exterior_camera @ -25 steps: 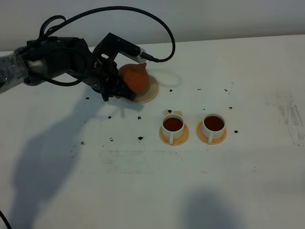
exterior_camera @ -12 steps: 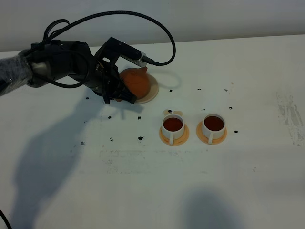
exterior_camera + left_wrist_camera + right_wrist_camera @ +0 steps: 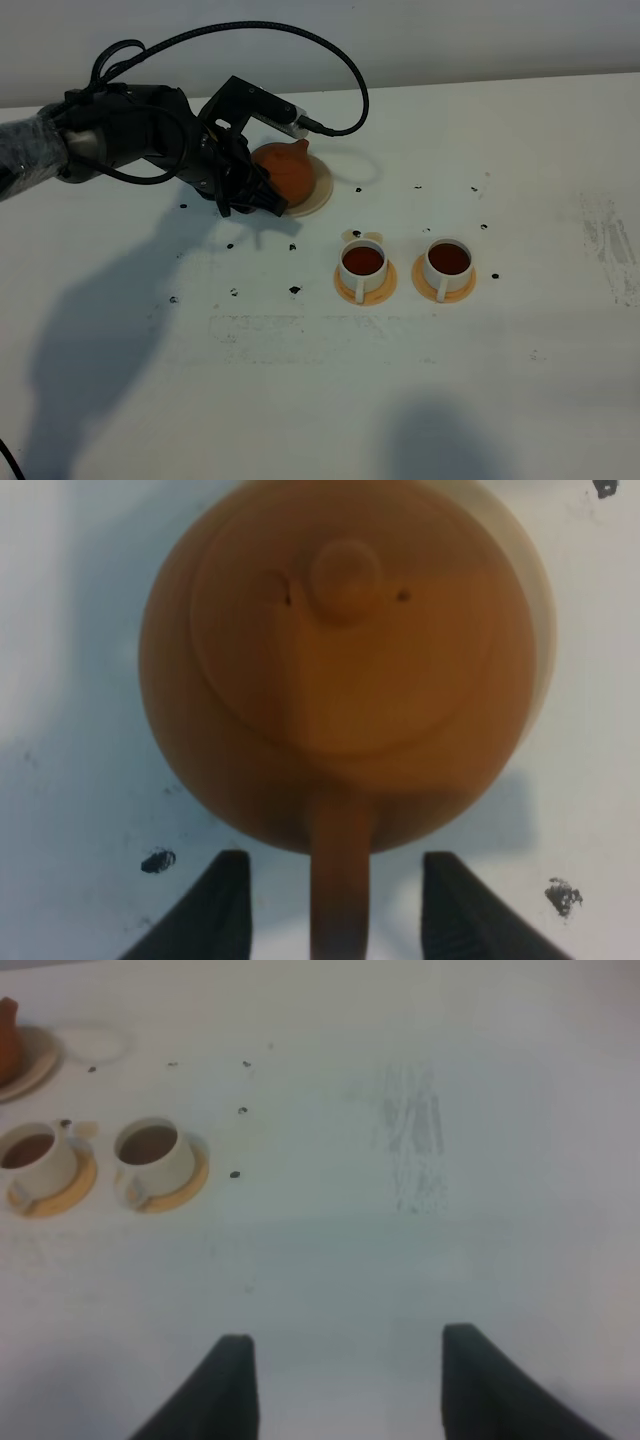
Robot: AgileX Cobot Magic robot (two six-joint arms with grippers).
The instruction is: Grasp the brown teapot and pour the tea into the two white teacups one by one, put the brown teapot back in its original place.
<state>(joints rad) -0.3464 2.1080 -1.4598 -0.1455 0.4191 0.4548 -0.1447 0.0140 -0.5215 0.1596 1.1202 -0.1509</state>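
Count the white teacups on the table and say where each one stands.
2. One teacup stands on an orange saucer just right of the brown teapot; the other teacup stands on its own saucer further right. None looks hidden.

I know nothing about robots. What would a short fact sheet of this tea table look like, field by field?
Teapot: round reddish-brown clay teapot, upright on the cream saucer
Cups: two white teacups, both holding dark tea, each on an orange saucer
Left gripper: jaws open on either side of the teapot's handle, not clamping it
Right gripper: open over bare white table
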